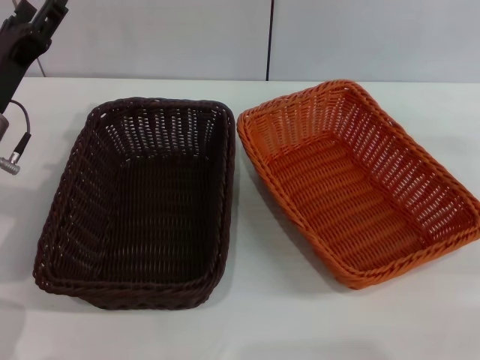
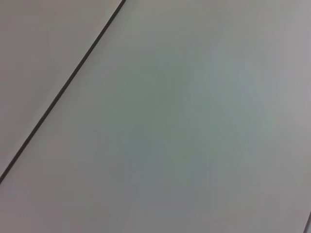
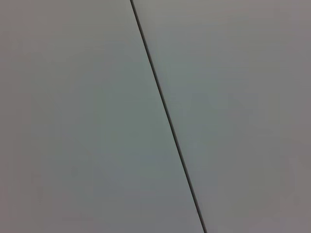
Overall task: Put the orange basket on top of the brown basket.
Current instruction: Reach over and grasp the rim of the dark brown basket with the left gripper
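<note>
Two baskets sit side by side on the white table (image 1: 247, 330) in front of you, both upright and open to the camera. You have the orange basket (image 1: 360, 184) at about 3 o'clock from the middle of the head view, its long axis swung so the far corner points toward 12 o'clock and the near corner runs toward 4 o'clock at the view's edge. Just beside it at 9 o'clock lies the brown basket (image 1: 139, 202), set squarer to you, with its near rim toward 7 o'clock. Their nearest rims come close together at the far inner corners, around 12 o'clock from centre, and you cannot tell whether they actually touch there; farther toward you a wedge of bare table opens between them. Neither basket carries anything. Your left arm (image 1: 26, 37) shows only at 10 o'clock in the top corner of the head view, raised well apart from the brown basket, and its gripper is open. Both wrist views give you only a pale wall panel (image 2: 194, 121) crossed by a dark seam (image 3: 167, 116).
</note>
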`<action>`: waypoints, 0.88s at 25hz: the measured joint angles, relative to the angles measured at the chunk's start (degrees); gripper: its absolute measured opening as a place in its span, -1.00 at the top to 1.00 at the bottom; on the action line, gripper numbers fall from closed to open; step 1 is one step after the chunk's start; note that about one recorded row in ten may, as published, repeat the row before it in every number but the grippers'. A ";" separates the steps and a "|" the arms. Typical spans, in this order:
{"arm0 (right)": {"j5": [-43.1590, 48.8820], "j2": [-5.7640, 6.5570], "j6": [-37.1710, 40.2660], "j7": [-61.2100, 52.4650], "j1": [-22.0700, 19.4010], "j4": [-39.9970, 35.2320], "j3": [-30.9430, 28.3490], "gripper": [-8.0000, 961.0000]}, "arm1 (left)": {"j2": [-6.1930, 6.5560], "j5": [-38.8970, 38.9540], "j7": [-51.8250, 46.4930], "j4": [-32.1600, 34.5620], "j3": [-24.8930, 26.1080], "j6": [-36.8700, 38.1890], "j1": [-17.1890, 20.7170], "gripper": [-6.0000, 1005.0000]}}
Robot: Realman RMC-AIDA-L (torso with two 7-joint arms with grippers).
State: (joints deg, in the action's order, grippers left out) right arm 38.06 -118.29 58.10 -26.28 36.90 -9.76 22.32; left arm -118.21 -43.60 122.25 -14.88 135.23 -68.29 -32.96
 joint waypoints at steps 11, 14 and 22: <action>-0.16 0.09 -0.54 0.00 0.29 -0.10 0.00 -0.65 | 0.00 0.00 0.00 0.03 0.05 0.30 0.04 -0.68; -0.19 0.09 -0.62 0.00 0.38 -0.06 0.00 -0.65 | 0.01 0.00 -0.21 0.02 -0.06 0.92 -0.15 -0.67; -0.19 0.09 -0.64 0.00 0.46 -0.17 0.00 -0.65 | 2.21 -4.01 -16.97 -9.29 -8.50 17.97 -0.11 -0.66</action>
State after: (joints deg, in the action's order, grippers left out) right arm 37.87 -118.20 57.47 -26.28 37.36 -9.92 22.32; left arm -116.00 -47.61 105.28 -24.18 126.73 -50.32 -33.07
